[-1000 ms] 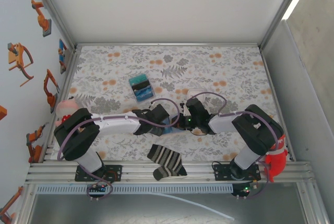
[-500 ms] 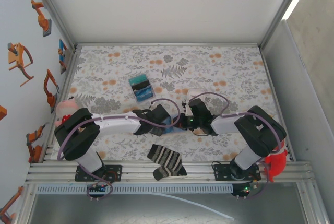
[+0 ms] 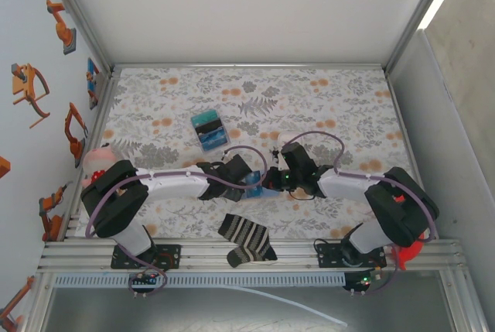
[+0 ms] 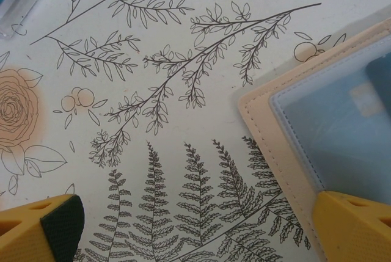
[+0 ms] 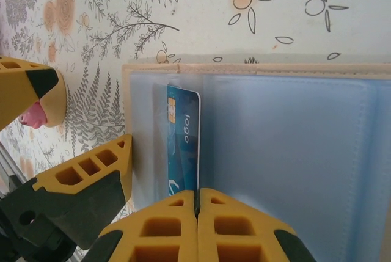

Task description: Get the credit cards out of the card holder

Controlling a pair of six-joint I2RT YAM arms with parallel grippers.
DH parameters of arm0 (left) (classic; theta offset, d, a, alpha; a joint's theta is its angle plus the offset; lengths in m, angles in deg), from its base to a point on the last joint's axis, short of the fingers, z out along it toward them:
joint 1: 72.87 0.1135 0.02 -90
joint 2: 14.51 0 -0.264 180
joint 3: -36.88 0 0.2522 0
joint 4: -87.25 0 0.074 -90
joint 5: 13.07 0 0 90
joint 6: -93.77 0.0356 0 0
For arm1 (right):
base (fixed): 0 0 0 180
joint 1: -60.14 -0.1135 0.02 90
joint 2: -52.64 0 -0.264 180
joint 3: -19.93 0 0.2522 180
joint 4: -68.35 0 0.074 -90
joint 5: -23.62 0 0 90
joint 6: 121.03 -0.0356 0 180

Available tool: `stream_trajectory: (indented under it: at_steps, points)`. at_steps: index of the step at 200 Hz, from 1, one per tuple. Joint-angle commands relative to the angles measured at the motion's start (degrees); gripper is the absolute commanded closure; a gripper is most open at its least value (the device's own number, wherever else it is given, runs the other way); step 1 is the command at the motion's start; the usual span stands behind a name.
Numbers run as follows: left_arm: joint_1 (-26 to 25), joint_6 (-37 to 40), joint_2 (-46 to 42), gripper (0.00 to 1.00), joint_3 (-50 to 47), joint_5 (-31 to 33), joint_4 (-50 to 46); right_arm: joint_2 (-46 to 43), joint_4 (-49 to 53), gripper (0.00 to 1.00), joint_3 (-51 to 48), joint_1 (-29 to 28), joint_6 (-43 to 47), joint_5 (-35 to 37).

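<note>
The card holder (image 5: 287,152) lies open on the floral cloth, a tan rim around blue-grey panels. A teal credit card (image 5: 183,134) with a gold chip sticks up from its left panel. My right gripper (image 5: 197,200) is shut on that card's near edge. My left gripper (image 4: 198,231) stands open and low over the cloth. Its right finger (image 4: 357,225) sits at the card holder's tan corner (image 4: 269,134), its left finger (image 4: 43,228) over bare cloth. Both grippers meet at the card holder (image 3: 255,186) in the top view, and a credit card (image 4: 374,88) shows under a panel.
A clear box (image 3: 209,131) with teal and blue contents lies behind the grippers. A white rounded object (image 3: 288,137) sits behind the right wrist. A striped sock (image 3: 246,239) lies at the near edge, a pink thing (image 3: 96,160) far left and a red one (image 3: 411,250) far right.
The right arm's elbow has swung out to the right and toward the near edge, while its gripper stays shut at the card holder. The left arm has not moved.
</note>
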Motion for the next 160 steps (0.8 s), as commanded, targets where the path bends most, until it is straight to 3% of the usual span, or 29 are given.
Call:
stream_trajectory:
  at_steps: [1, 76, 160]
  points:
    - [-0.12, 1.20, -1.04, 0.03, 1.20, -0.21, -3.14, -1.33, 4.04, 1.00, 1.57, 0.35, 2.14, 1.65]
    - [-0.98, 4.79, -4.11, 0.03, 2.75, 0.32, 0.91, -1.52, 7.02, 1.00, 3.95, 0.33, 3.33, 1.76]
    - [-1.33, 5.02, 3.20, 0.03, 2.83, -2.50, 6.34, -2.40, 4.26, 0.99, 2.73, 0.35, 2.28, -0.24]
